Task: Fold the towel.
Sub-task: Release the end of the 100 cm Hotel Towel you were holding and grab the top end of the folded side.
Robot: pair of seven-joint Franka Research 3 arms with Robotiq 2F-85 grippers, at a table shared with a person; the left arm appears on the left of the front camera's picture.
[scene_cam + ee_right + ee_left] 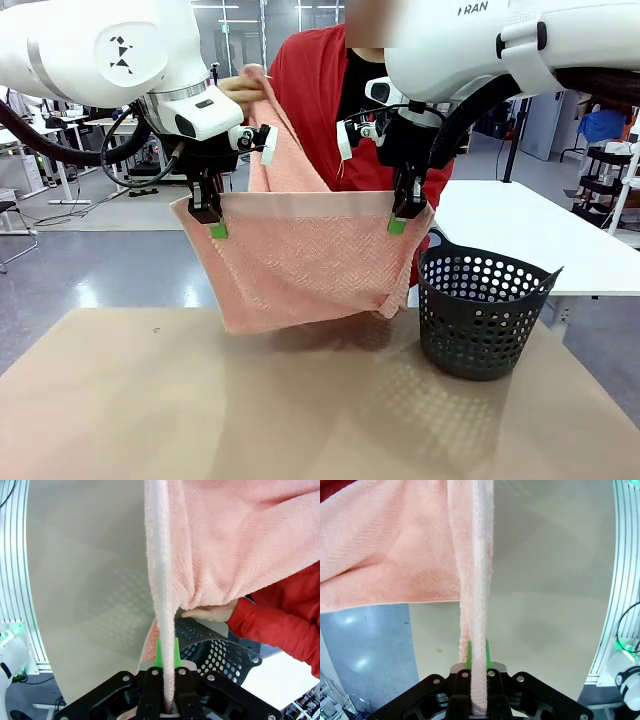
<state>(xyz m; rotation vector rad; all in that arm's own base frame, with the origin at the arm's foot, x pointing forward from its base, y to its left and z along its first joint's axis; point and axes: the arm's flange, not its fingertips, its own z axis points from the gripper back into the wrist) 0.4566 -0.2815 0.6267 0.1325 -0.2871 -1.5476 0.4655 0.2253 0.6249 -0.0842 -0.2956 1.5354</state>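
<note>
The salmon-pink towel [300, 265] hangs above the table, stretched between both grippers by its plain top band. My left gripper [214, 226] is shut on the towel's left top corner; my right gripper [400, 222] is shut on the right top corner. In the left wrist view the towel edge [477, 605] runs up from between the green pads of my left gripper [478, 655]. The right wrist view shows the same edge [162, 580] pinched in my right gripper [165, 652]. A person's hand [243, 90] lifts a rear part of the towel; another hand [212, 612] holds the cloth lower down.
A dark perforated basket [480, 310] stands on the brown table [250, 410] at the right, just below the towel's right corner. The person in a red jacket [315, 90] stands close behind the towel. A white table [540, 235] lies behind the basket.
</note>
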